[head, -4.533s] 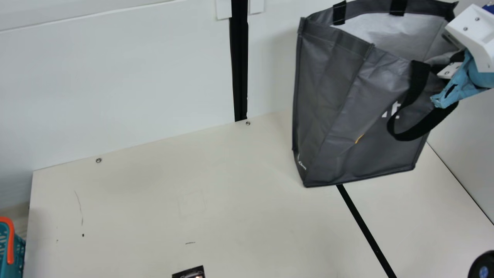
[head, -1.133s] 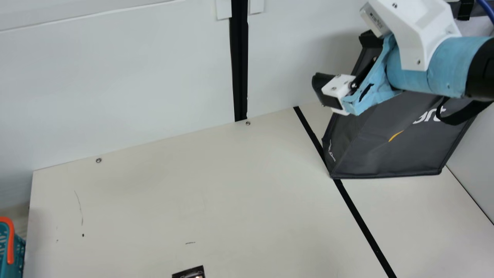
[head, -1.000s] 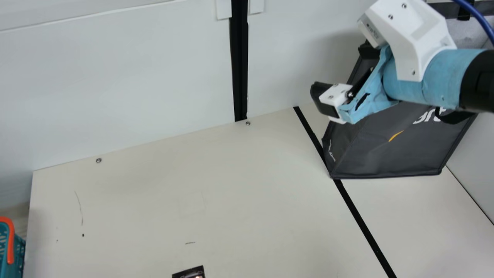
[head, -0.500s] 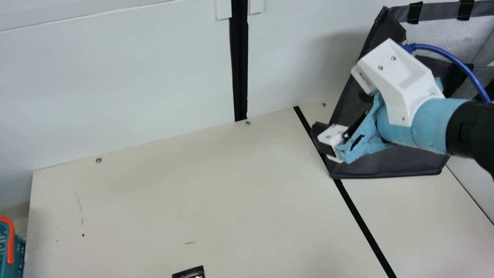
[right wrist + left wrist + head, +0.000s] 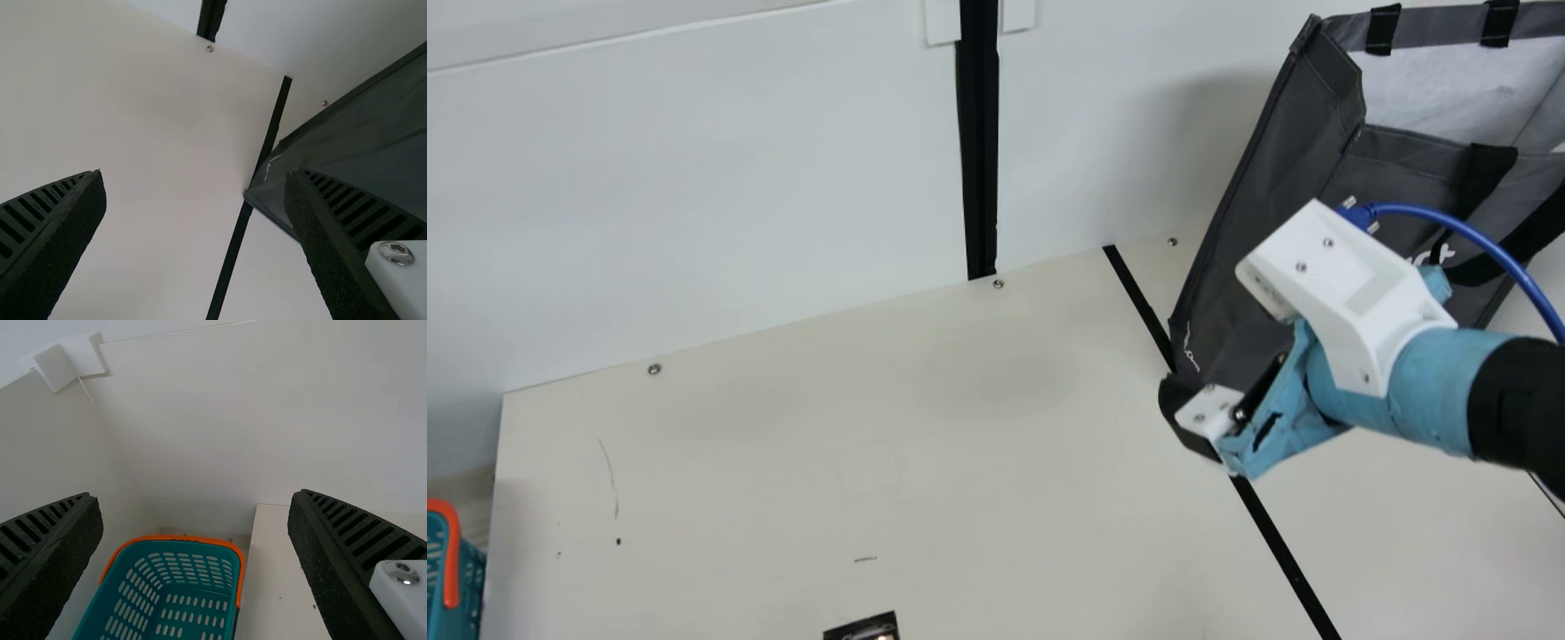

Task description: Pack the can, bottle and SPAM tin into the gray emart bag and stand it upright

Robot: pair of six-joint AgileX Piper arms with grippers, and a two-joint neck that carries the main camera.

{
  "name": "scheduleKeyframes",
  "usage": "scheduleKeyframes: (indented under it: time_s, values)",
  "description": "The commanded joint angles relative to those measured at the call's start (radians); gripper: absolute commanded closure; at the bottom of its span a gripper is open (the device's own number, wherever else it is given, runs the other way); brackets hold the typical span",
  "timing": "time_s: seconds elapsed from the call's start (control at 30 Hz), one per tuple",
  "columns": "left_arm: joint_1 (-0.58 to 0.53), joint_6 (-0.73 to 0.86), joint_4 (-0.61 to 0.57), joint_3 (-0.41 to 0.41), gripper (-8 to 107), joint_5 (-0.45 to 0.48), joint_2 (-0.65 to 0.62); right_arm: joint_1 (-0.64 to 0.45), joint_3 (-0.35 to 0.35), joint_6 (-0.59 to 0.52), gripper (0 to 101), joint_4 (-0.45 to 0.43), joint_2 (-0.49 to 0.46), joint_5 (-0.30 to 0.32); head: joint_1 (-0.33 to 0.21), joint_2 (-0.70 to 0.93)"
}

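In the main view my right gripper point(image 5: 1190, 418) is well above the table, in front of the gray emart bag's lower left corner. The bag point(image 5: 1254, 231) stands upright at the right by the back wall, mouth up and gaping, its inside bottom hidden. From the right wrist, my right gripper point(image 5: 195, 179) is open with nothing between its fingers, and the bag point(image 5: 373, 160) lies partly behind one finger. In the left wrist view my left gripper point(image 5: 193, 497) is open and empty, facing a teal basket point(image 5: 193, 603). Whether bottle, can or tin is inside the bag I cannot tell.
The basket point(image 5: 467, 578) with an orange rim stands off the table's left edge. A dark printed item point(image 5: 863, 628) is cut off at the near edge; I cannot tell what it is. White walls rise behind and right of the table point(image 5: 827, 462).
Since the earliest frame the bag has shifted right. My right gripper has left the bag's rim, come out leftward, then dropped lower in front of it. During the last second the bag stays put.
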Motion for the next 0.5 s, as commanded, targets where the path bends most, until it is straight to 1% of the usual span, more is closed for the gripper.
scheduleKeyframes:
  time_s: [0.0, 0.13, 0.17, 0.23, 0.47]
  values:
    - [0.0, 0.0, 0.0, 0.0, 9, 0.0, 0.0, -0.002, 0.021, -0.015, 6, 0.001, -0.018, 0.013, -0.023, -0.002]
    - [0.0, 0.0, 0.0, 0.0, 9, 0.0, 0.0, 0.001, 0.067, -0.034, 6, -0.013, -0.051, 0.021, -0.023, -0.002]
    - [0.0, 0.0, 0.0, 0.0, 9, 0.0, 0.0, -0.001, 0.052, -0.035, 6, -0.005, -0.046, 0.02, -0.023, -0.002]
    - [0.0, 0.0, 0.0, 0.0, 9, 0.0, 0.0, -0.001, 0.068, -0.039, 6, -0.01, -0.054, 0.026, -0.023, -0.002]
    - [0.0, 0.0, 0.0, 0.0, 9, 0.0, 0.0, -0.001, 0.068, -0.039, 6, -0.011, -0.056, 0.022, -0.023, -0.002]
